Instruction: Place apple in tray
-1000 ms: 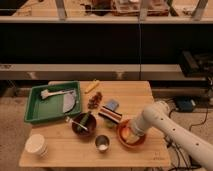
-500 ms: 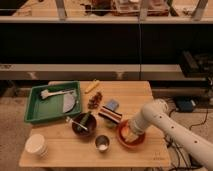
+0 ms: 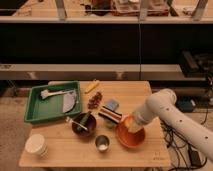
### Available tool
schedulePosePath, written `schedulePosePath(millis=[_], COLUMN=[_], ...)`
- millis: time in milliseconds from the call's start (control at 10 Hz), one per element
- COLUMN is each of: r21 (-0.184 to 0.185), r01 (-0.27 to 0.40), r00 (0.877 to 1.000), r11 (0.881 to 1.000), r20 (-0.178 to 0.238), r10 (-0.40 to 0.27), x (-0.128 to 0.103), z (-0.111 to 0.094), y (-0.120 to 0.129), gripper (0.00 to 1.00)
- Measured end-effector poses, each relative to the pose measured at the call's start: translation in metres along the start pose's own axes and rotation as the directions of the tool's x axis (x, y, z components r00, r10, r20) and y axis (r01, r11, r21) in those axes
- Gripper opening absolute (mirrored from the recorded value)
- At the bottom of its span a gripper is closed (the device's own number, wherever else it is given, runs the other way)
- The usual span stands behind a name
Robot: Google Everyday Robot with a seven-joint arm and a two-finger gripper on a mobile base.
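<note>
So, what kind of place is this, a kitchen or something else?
Probably a robot test lab or workshop, not a home kitchen. A wooden table holds a green tray, long metal shelves run behind it, and cables lie on the floor. The gripper is just above the orange bowl.

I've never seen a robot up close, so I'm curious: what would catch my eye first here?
The big white robot arm on the right stands out first, with its end effector partly open and just above the orange bowl at the front right of the table. Next is the bright green tray on the table's left side, with a few pale utensils lying in it.
</note>
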Motion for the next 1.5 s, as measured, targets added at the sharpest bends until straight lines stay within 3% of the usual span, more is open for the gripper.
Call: schedulePosePath(millis=[200,300,500,600,700,900,1000,1200,1500], r21=[-0.032,-0.047,-0.077,-0.096,-0.114,-0.136,-0.137,-0.127,-0.086], r01=[0.026,0.047,0.077,0.103,0.132,0.193,0.228,0.272,0.357], r00=[1.000,0.997,0.980,0.951,0.922,0.873,0.854,0.840,0.816], r11=[0.999,0.998,0.994,0.990,0.985,0.972,0.964,0.954,0.930], r20=[-0.012,-0.053,-0.178,-0.282,-0.351,-0.429,-0.448,-0.453,-0.456], r10=[-0.027,-0.050,-0.090,-0.126,-0.164,-0.233,-0.265,-0.300,-0.356], x=[0.023,0.042,0.082,0.112,0.137,0.186,0.216,0.254,0.323], z=[-0.017,-0.020,-0.019,-0.015,-0.012,0.001,0.014,0.036,0.087], y=[0.028,0.042,0.056,0.061,0.063,0.065,0.067,0.068,0.071], gripper=[0.36,0.36,0.36,0.36,0.36,0.36,0.36,0.36,0.36])
